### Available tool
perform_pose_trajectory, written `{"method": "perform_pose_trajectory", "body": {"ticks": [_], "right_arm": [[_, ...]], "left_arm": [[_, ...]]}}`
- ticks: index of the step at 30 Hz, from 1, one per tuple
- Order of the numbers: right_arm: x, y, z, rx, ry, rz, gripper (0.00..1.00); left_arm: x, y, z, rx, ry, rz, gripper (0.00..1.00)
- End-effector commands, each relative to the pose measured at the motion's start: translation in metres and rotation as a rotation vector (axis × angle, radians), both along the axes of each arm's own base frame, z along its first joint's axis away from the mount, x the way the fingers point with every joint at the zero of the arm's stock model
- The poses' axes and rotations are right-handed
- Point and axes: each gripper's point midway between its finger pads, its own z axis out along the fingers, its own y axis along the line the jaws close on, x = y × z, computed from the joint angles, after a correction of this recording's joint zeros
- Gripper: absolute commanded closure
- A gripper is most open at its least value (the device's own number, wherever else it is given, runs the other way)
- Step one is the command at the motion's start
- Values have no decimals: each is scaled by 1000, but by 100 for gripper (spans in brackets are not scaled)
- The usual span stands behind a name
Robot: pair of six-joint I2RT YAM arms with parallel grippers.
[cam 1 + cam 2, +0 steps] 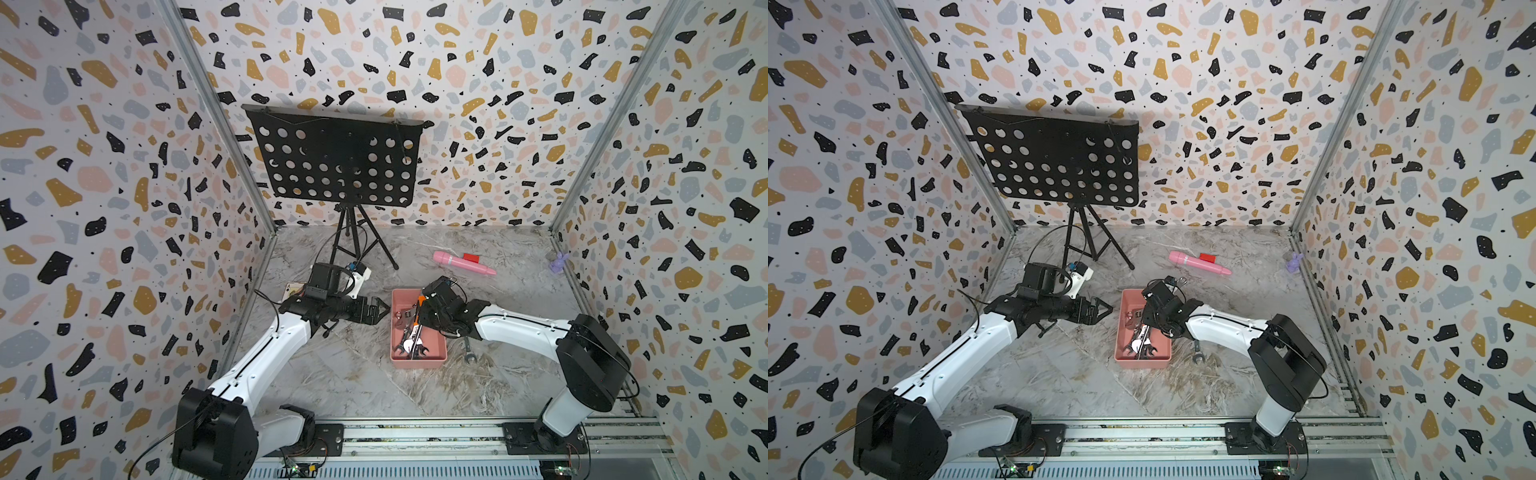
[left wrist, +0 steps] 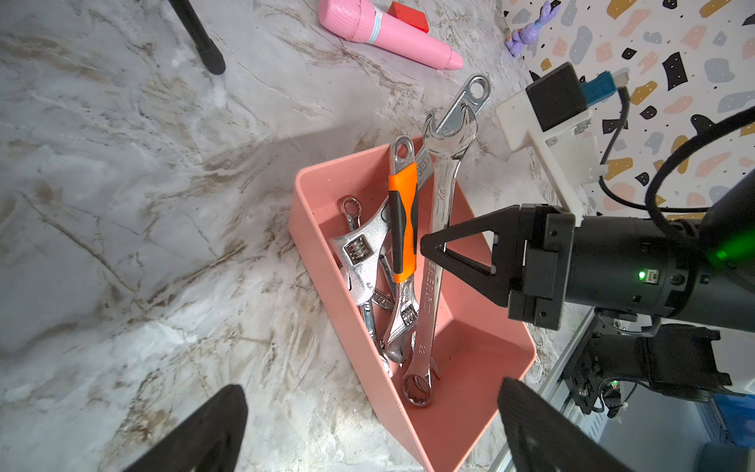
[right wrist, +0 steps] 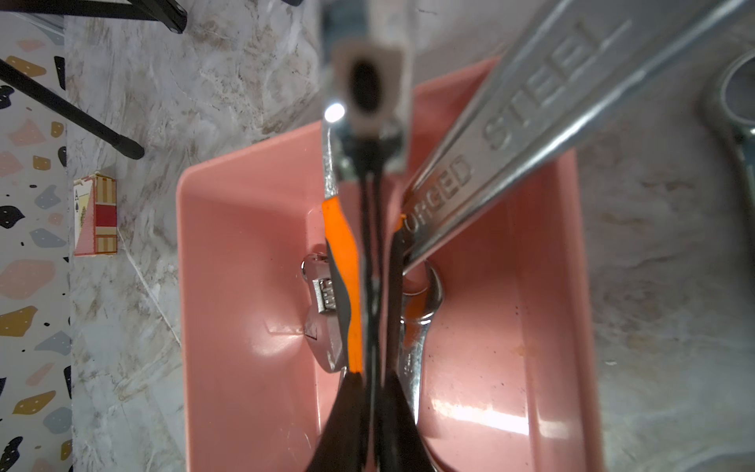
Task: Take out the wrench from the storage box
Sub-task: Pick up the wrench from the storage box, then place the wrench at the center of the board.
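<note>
Several wrenches are lying in the storage box; right gripper is clamping the long silver combination wrench there, lift not yet begun. Left gripper is hovering wide open beside the box.

In the right wrist view the right gripper is closed on the long silver combination wrench. Its fingers are dark blurs cut off by the frame edge, and the wrench's open-jaw end is an unfocused smear. The silver adjustable wrench's handle runs out of frame. In both top views the right arm hides the far end of the salmon-pink plastic storage tray and most of a small silver wrench on the marble bench. The left gripper shows only cropped fingers.
</note>
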Motion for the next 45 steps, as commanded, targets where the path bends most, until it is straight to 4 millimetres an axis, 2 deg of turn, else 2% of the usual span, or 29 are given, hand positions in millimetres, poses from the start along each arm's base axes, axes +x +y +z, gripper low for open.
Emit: {"method": "perform_pose_trajectory", "body": {"ticks": [1, 7, 15, 19, 21, 27, 32, 35, 45], "right_arm": [[3, 4, 40, 25, -82, 29, 100], [5, 0, 77, 43, -164, 41, 100], [0, -19, 125, 10, -285, 72, 100], [-1, -43, 150, -41, -344, 102, 100], [-2, -63, 152, -49, -322, 124, 100], [-18, -124, 140, -109, -240, 250, 100], [-29, -156, 105, -92, -115, 317, 100], [-24, -164, 81, -82, -62, 356, 100], [18, -179, 23, -82, -6, 354, 100]], "left_arm": [[-2, -2, 1, -13, -11, -14, 0], [-1, -4, 4, -23, -10, -16, 0], [3, -8, 15, -65, -14, -5, 0], [4, -12, 24, -95, -16, 1, 0], [2, -15, 29, -109, -21, 0, 0], [-4, -31, 32, -118, -27, -21, 0], [-7, -42, 28, -113, -18, -43, 0], [-7, -45, 26, -106, -16, -48, 0], [-12, -43, 19, -90, -9, -37, 0]]}}
